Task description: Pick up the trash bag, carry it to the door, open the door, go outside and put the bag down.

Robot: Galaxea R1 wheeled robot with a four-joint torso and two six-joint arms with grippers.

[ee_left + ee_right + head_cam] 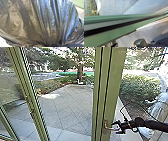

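A dark, glossy trash bag [31,23] sits close against the robot's left wrist, its folds drawing together at a gathered neck [53,43], likely the surest place to grip. The thin film looks soft, slippery and apt to tear, the load probably light; how the left gripper stands cannot be told. At right, the right gripper [115,128] reaches the green door's [112,84] handle [108,127], jaws apart about the lever's end, contact unclear.
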